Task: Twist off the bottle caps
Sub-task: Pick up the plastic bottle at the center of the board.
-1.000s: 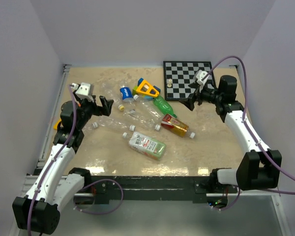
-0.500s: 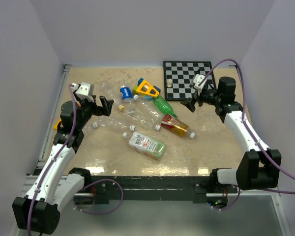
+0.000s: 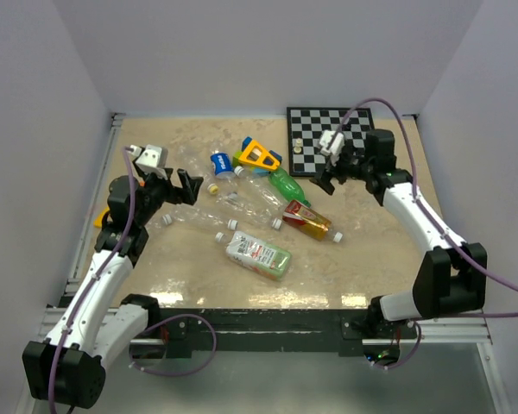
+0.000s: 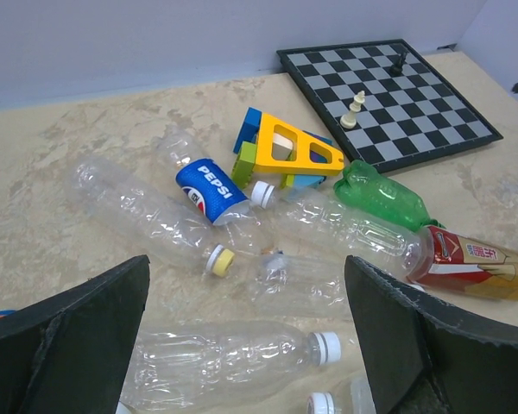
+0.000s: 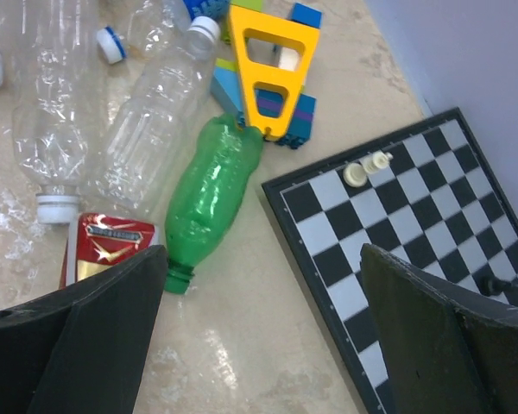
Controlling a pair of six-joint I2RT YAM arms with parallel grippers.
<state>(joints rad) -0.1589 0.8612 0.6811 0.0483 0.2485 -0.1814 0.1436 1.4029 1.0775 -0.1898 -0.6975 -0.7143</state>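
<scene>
The left end effector (image 3: 188,183) and right end effector (image 3: 325,181) are held wide open, nothing gripped. The bottle caps (image 4: 326,347) are seated on clear bottles (image 4: 224,362) lying mid-surface (image 3: 371,241), crowded by a green bottle (image 5: 214,185), toy blocks (image 5: 272,65) and a chessboard (image 5: 414,259).

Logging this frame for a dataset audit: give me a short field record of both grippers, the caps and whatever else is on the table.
left gripper: open, empty, near the clear bottles
right gripper: open, empty, near the green bottle
caps: white cap and yellow cap, both on
posture: green and clear bottles lying flat
other: chessboard, block toy
</scene>
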